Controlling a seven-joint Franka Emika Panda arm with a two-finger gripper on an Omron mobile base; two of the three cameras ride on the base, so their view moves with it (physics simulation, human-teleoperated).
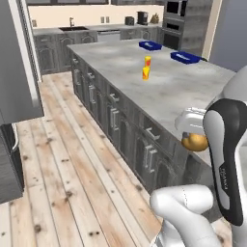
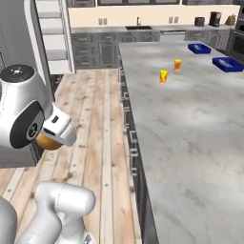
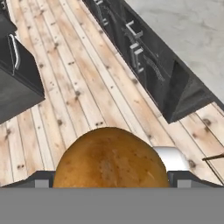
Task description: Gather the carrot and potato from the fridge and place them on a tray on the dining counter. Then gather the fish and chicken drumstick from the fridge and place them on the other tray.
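Note:
A brown potato (image 3: 110,159) sits between my gripper's (image 3: 112,181) two fingertips, held in the air over the wooden floor. In the left base view the potato (image 1: 194,142) hangs under the white hand beside the counter's near corner. The right base view shows the potato (image 2: 47,141) left of the counter. Two blue trays (image 1: 150,45) (image 1: 185,57) lie at the far end of the dining counter (image 1: 169,87), also seen as trays (image 2: 199,48) (image 2: 228,64). The carrot, fish and chicken drumstick are out of view.
Two small orange-yellow items (image 1: 146,73) (image 1: 147,60) stand mid-counter before the trays. The open fridge door with white shelves (image 2: 52,38) stands at the left. Dark cabinet fronts (image 3: 144,57) line the counter's side, and wooden floor (image 1: 72,169) runs between fridge and counter.

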